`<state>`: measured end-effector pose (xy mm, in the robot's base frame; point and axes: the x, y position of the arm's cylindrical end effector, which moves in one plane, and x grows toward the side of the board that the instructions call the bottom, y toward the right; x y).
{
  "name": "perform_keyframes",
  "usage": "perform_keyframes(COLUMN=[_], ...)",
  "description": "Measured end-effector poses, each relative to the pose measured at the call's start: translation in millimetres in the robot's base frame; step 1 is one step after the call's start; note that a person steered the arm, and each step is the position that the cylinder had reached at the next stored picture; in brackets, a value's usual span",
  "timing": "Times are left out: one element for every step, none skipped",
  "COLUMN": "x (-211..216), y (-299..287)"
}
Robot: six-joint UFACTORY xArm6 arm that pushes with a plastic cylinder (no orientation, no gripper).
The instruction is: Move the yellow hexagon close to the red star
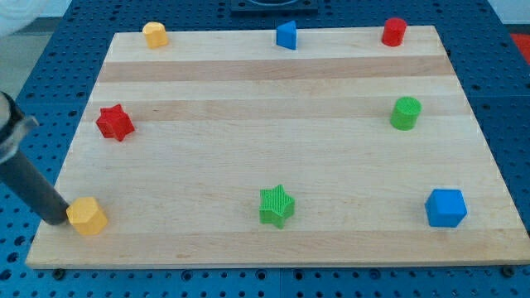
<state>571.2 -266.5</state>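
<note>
The yellow hexagon [87, 216] is seen at the table's [273, 99] lower-left corner, touched by my tip [64, 218]; no gripper is fitted. The red star [114, 122] lies above, well apart.

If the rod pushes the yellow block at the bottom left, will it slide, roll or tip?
The yellow hexagon block looks squat and flat-based, so it probably slides, not tips. My tip touches its left side off-centre, so it may rotate. The wooden board looks smooth.
</note>
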Motion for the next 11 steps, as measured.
perform_keyframes(x=[-3.5, -16.5, 16.7, 37.3, 8.4, -49.8, -78.5, -45.1, -37.7, -72.9, -130.7], y=[33.3, 44.4, 26.1, 41.1, 89.9, 111.9, 113.6, 95.9, 55.6, 51.1, 87.0])
